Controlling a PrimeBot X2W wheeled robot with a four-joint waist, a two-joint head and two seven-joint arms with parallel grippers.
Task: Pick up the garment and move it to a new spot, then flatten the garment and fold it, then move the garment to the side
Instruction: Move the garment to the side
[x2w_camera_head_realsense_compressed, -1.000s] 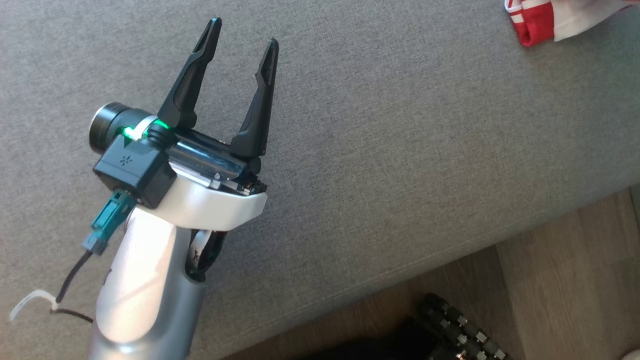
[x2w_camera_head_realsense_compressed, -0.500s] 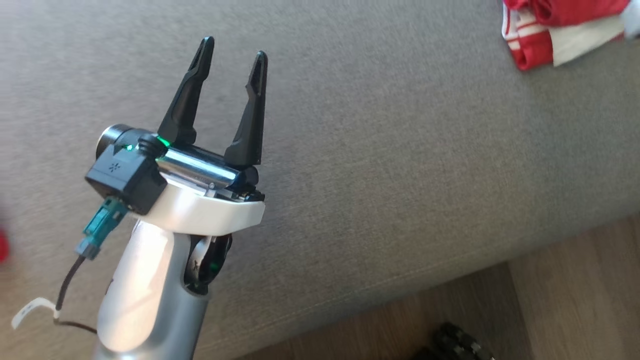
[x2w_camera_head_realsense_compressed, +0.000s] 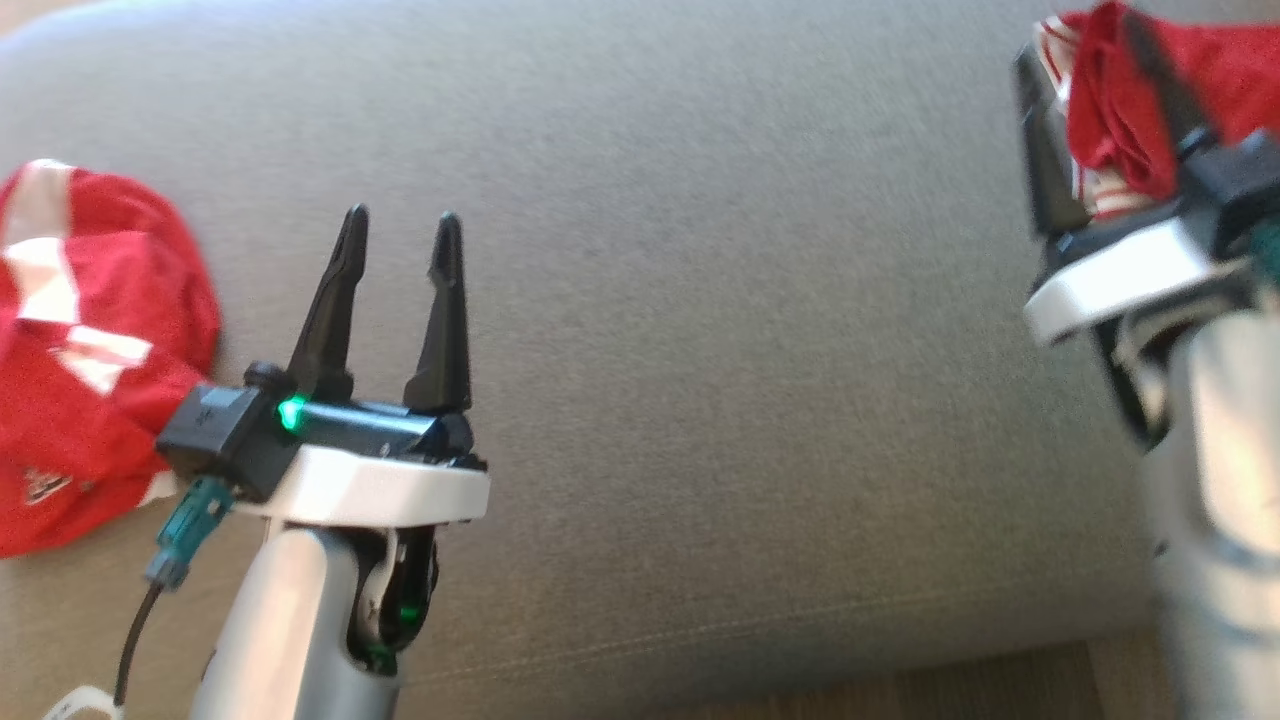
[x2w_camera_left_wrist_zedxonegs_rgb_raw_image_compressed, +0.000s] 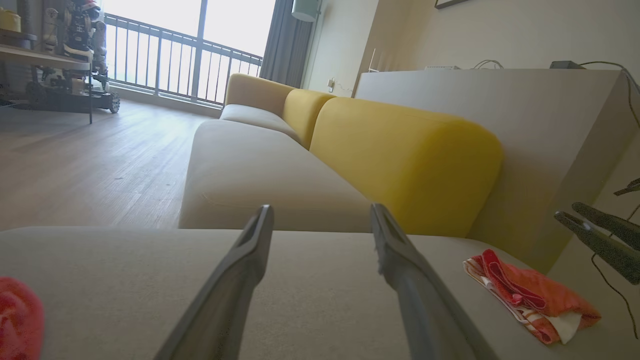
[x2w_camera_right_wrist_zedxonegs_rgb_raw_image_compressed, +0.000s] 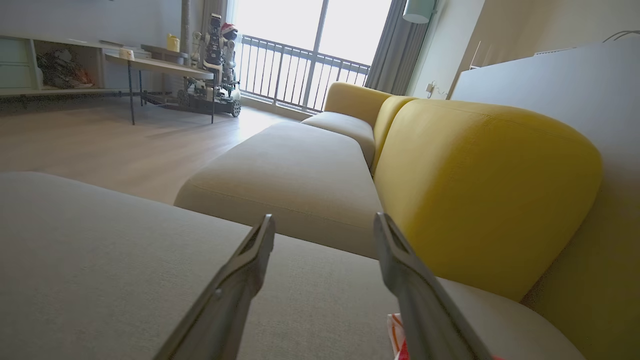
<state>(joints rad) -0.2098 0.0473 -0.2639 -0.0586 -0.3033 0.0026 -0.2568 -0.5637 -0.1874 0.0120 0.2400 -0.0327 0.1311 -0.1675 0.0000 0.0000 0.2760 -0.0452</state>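
The right hand (x2w_camera_right_wrist_zedxonegs_rgb_raw_image_compressed: 324, 216) holds its two long dark fingers spread wide with nothing between them. It hangs just above the garment (x2w_camera_left_wrist_zedxonegs_rgb_raw_image_compressed: 532, 297) — a red jersey T-shirt with white sleeves and red-white striped trim, lying in a compact bundle at the right end of the grey fabric sofa cushion (x2w_camera_head_realsense_compressed: 700, 300). In the left wrist view, fingers and cloth look apart. The left hand (x2w_camera_head_realsense_compressed: 398, 222) is spread too and empty, over bare cushion.

By the look of it, the setting-aside is all but done, and the step calls for a clean retreat. The right hand should rise straight off the cloth with its fingers kept apart, so no tip hooks a fold and pulls the bundle open.

Further out, another red cloth piece with white stripes (x2w_camera_head_realsense_compressed: 90, 370) lies at the cushion's left end, just beside the left wrist — a careless sweep of that arm could drag it. A rounded yellow backrest (x2w_camera_left_wrist_zedxonegs_rgb_raw_image_compressed: 400, 160) rises beyond the garment, and a wooden plank floor (x2w_camera_left_wrist_zedxonegs_rgb_raw_image_compressed: 75, 165) lies past the cushion.
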